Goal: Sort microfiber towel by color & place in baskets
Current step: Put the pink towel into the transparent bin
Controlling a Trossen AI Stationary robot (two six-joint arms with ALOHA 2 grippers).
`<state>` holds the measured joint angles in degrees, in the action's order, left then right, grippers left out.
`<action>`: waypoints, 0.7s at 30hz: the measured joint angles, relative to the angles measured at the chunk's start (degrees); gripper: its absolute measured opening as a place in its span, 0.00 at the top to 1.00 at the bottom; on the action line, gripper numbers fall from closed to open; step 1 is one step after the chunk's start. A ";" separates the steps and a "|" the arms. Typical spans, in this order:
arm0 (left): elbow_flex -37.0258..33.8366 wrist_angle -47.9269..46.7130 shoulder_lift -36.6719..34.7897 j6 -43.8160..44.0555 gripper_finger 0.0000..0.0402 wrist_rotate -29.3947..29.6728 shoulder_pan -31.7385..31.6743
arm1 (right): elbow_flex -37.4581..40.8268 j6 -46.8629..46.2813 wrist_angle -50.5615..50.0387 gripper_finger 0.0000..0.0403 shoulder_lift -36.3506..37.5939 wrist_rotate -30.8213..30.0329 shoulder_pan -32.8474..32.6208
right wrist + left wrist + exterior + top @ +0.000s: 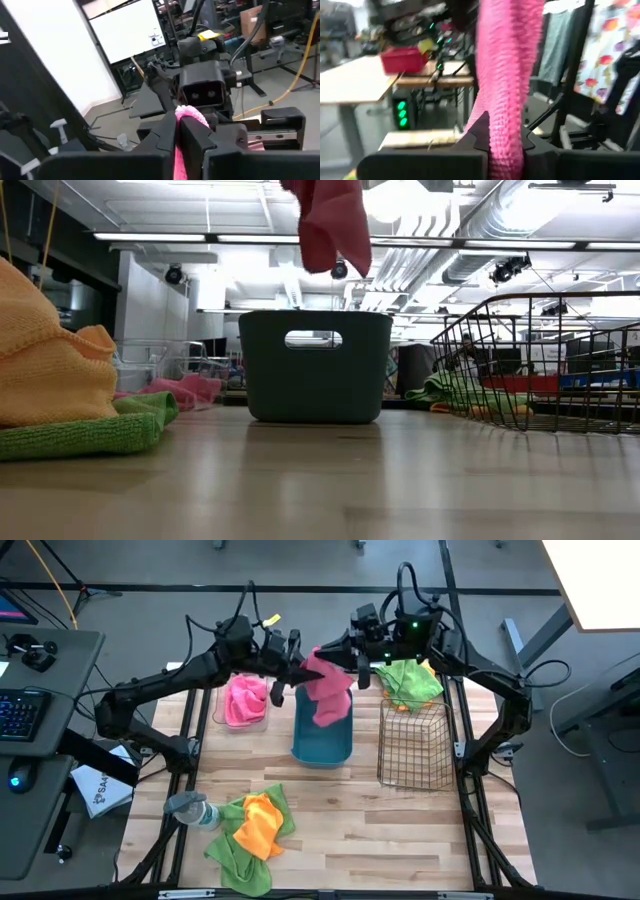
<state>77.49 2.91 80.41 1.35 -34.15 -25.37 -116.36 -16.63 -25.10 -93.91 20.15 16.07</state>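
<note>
- Overhead, a pink towel (328, 692) hangs above the teal tub (322, 745), pinched from both sides.
- Left gripper (299, 666) is pressed onto the towel's edge above the tub; right gripper (345, 662) clamps it opposite.
- Another pink cloth (244, 700) fills the clear box (243, 724) beside the tub.
- Green cloth (408, 682) lies behind the wire basket (412, 745).
- Orange cloth (260, 824) sits on a green one (240, 855), near the tub's front.

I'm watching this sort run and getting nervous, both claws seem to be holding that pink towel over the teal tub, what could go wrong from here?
1. The pink towel hangs above the teal tub, while another pink cloth sits in the clear box; dropped here, colours may split.
2. The left claw and right claw both pinch it; uneven release could snag it.
3. It hangs near the tub's rim and could drape over it.
</note>
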 joint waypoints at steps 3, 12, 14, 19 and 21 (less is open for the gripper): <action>0.00 -7.29 -2.54 -3.26 0.99 5.15 -3.10 | 0.00 1.11 -1.54 0.84 0.38 -0.64 0.86; 0.00 -34.41 -10.99 -7.99 1.00 38.36 -15.36 | -0.04 7.69 -11.42 0.48 2.98 -7.68 4.62; -0.97 -36.16 -11.74 -7.60 1.00 42.66 -17.46 | -0.04 8.12 -13.07 0.44 2.97 -8.36 5.23; -8.98 -31.45 -14.88 -1.54 1.00 43.77 -22.14 | -0.04 8.14 -16.51 0.38 2.83 -10.63 6.45; -13.09 -29.51 -15.92 2.26 1.00 43.96 -22.97 | -0.04 8.14 -17.73 0.38 2.78 -10.75 6.89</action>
<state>64.40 -26.60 64.49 3.61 9.81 -48.35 -116.40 -8.49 -42.83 -91.13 9.39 22.96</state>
